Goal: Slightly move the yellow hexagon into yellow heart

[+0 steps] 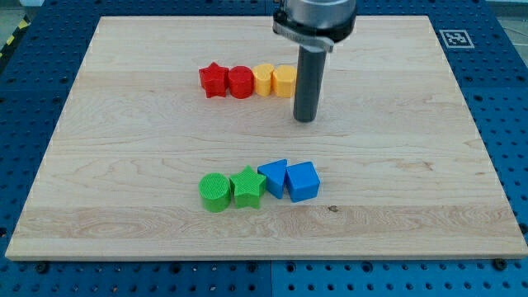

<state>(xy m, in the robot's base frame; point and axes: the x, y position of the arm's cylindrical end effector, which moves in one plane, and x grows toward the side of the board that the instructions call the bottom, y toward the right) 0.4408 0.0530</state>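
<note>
my tip [306, 119]: bare rod, holds nothing | yellow hexagon [284, 82]: at its 11 o'clock, near | yellow heart [263, 80]: touches hexagon at 9 o'clock

Bright, even overhead light; the wooden board [264, 132] shows no glare; focus is sharp throughout. Blocks cast only faint, short shadows toward 6 o'clock.

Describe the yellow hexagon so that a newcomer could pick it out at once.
On the wooden board, find the upper row of red and yellow blocks. The yellow hexagon ends that row on the view's right, touching the yellow heart; my tip stands just beside it.
</note>
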